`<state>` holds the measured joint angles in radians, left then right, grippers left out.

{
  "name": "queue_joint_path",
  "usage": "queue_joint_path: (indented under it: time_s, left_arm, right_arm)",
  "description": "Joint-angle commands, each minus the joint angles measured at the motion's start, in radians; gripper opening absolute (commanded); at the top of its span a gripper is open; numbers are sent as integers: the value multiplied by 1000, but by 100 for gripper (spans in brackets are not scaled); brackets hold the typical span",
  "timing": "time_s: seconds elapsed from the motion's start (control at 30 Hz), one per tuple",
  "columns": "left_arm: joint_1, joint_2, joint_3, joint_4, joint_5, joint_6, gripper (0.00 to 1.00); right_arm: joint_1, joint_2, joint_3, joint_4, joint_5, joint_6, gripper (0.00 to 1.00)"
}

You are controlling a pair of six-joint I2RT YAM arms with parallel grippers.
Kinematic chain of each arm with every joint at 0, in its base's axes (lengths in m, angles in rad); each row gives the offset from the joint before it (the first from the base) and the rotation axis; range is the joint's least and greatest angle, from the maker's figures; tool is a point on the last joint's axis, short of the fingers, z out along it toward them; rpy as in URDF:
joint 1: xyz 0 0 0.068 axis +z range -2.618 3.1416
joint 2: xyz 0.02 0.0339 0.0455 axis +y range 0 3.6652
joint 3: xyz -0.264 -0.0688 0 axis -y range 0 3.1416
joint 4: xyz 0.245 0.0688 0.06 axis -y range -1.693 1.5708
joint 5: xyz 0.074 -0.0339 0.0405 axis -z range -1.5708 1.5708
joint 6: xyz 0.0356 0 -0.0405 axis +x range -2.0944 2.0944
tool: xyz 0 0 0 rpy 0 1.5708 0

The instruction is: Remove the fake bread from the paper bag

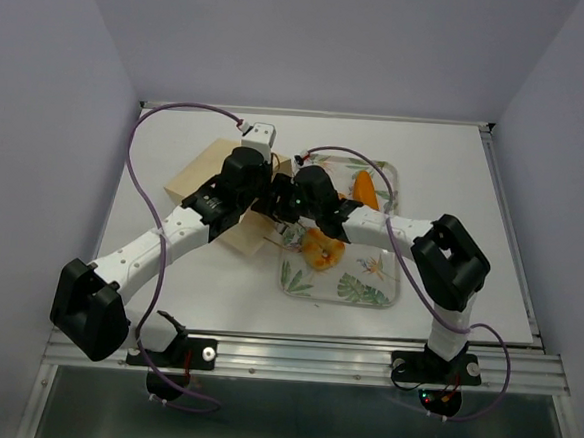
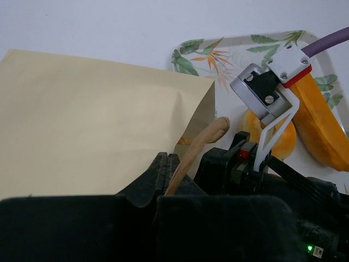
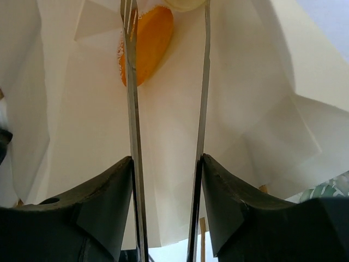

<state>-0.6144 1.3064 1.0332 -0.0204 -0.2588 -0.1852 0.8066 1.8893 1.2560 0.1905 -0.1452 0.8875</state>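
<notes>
The tan paper bag (image 1: 200,173) lies on its side left of the tray, its mouth facing the tray. My left gripper (image 2: 166,164) is shut at the bag's mouth edge (image 2: 82,120), with a brown loop handle (image 2: 199,144) coming out beside its fingers. My right gripper (image 3: 166,11) is open and reaches inside the bag (image 3: 245,109). An orange oval roll (image 3: 147,43) lies mostly between its fingers, and a pale bun (image 3: 185,4) shows between the tips. A long loaf (image 1: 366,189) and a ring bun (image 1: 320,249) lie on the tray.
The leaf-patterned white tray (image 1: 369,270) sits right of the bag, under the right arm. The two wrists crowd together at the bag's mouth. Purple cables arc over the table. Walls enclose the table on the left, back and right.
</notes>
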Motion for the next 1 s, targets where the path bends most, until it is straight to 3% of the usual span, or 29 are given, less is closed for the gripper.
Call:
queue_joint_path:
  time_s: [0.0,0.37,0.57,0.97]
  left_arm:
    - [-2,-9,50,31,16,-37,0]
    - [-5,-10,33,46,56,-80,0]
    - [-5,-18,7,62,61,-86,0]
    - [-5,-91,-51,68,116,4,0]
  right_arm:
    - [9,17,63,78,38,19,58]
    - [19,80,112,64,96,18,61]
    - [19,87,65,194,35,-21,62]
    - [19,116,8,242,-19,-68,65]
